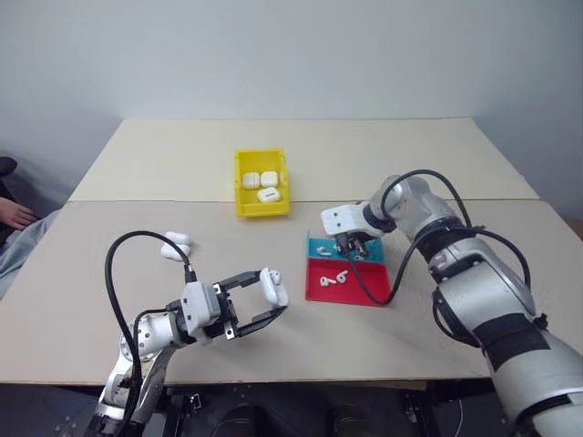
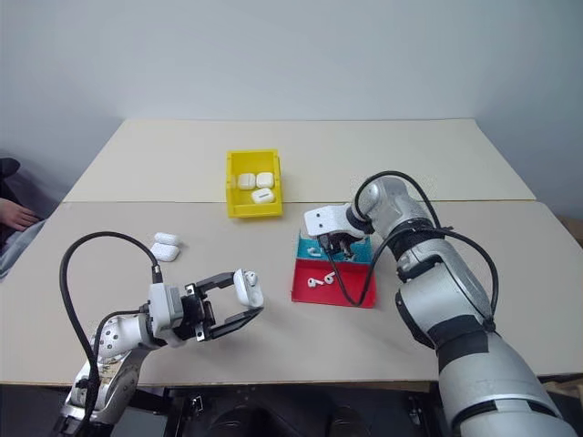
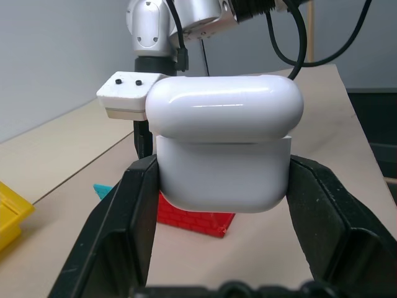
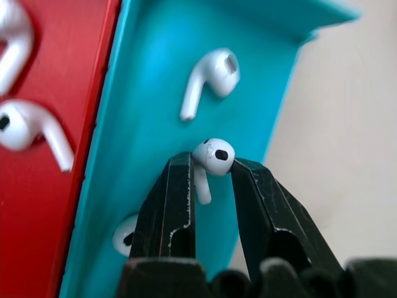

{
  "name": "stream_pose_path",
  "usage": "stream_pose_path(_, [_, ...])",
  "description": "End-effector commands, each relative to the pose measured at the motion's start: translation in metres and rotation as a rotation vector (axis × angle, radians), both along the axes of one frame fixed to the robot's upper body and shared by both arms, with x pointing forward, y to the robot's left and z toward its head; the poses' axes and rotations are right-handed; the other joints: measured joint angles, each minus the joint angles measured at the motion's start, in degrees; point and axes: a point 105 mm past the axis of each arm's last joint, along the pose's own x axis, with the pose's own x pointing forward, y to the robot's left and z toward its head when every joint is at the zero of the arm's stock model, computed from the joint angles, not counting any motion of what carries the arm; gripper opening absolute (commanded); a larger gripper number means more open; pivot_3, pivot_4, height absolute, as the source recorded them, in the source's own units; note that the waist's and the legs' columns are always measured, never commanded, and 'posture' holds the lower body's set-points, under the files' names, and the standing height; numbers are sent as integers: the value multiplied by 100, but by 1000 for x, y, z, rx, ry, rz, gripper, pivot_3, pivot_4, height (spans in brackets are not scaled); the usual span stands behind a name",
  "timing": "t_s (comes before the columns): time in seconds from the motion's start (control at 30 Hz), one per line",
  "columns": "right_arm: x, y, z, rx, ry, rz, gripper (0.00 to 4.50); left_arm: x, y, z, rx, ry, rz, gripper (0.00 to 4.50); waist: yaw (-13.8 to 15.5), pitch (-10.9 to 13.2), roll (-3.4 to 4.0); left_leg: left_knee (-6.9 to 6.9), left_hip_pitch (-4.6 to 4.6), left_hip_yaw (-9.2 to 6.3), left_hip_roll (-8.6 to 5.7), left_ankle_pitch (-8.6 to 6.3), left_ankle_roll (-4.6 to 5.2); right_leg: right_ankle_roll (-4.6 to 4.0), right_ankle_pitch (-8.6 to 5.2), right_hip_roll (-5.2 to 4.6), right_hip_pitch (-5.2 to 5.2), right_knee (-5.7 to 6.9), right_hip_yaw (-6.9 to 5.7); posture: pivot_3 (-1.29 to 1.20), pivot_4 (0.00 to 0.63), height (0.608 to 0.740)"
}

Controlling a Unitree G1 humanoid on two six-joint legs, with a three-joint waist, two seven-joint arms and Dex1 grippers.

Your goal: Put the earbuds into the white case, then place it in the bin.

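Gripping a glossy white rounded earbud case (image 3: 224, 146) in the left gripper (image 1: 258, 302) at near left, right gripper (image 4: 211, 177) pinching a tiny white stemmed earbud (image 4: 212, 162) over the blue tray half (image 4: 155, 124), small yellow plastic bin (image 1: 261, 182) farther back.

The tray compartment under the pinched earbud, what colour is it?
Blue, beside a red one; the right wrist view shows it best.

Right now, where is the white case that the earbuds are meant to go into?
The white case is clamped in the left hand, held above the near table edge, left of the red-and-blue tray.
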Motion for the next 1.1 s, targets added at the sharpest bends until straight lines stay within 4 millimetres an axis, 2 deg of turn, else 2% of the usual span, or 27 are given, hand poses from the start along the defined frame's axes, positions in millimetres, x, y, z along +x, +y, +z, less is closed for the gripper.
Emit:
stream_pose_path(0.03, [-4,0,67,252,-120,-28,948,-2,-9,28,-81,-75,-44,2782,18,1,1,0,-3,-1,0,0,0,0,0,0,-1,0,-1,0,150,740])
stream_pose_path(0.1, [-18,-4,90,373,-138,-35,948,-1,-13,34,-96,-84,-66,2782,47,0,1,0,-10,-7,1,0,0,0,0,0,-2,-2,-6,0,150,740])
stream_pose_path(0.17, [-42,-14,117,521,-164,-66,948,1,-19,41,-104,-86,-104,2782,66,0,0,1,-13,-8,0,0,0,1,1,-1,-2,-4,-8,0,150,740])
stream_pose_path(0.27, [-81,-23,145,733,-142,-92,948,4,-28,52,-133,-90,-152,2782,116,0,1,4,-17,-13,-1,-2,3,1,1,-1,-2,-6,-11,0,150,740])
stream_pose_path(0.33, [-111,-26,161,888,-84,-77,948,7,-35,61,-171,-94,-180,2782,134,0,0,6,-15,-14,-1,-3,5,0,2,-1,-2,-2,-11,0,150,740])
stream_pose_path(0.43, [-152,-28,172,1052,2,-18,948,10,-43,72,-212,-77,-223,2782,138,0,0,6,-10,-32,-3,-3,6,0,2,1,4,-2,-13,0,150,740])
stream_pose_path(0.5, [-171,-26,173,1135,52,20,948,9,-48,79,-225,-70,-263,2782,130,0,0,6,0,-46,-3,-4,7,-1,2,4,21,-6,-18,0,150,740])
stream_pose_path(0.67, [-198,-17,165,1247,158,74,948,7,-60,89,-223,-63,-354,2782,138,0,0,6,18,-63,-6,-4,8,-1,2,6,40,-4,-17,0,150,740])
stream_pose_path(0.9, [-208,1,143,1263,230,60,948,7,-66,97,-242,-68,-416,2782,150,0,-1,6,11,-66,-10,-5,10,1,1,6,39,-11,-16,0,150,740])
stream_pose_path(1.1, [-207,7,138,1277,218,48,948,8,-67,98,-241,-75,-422,2782,144,0,-1,6,14,-71,-10,-4,10,2,1,6,42,-10,-16,0,150,740])
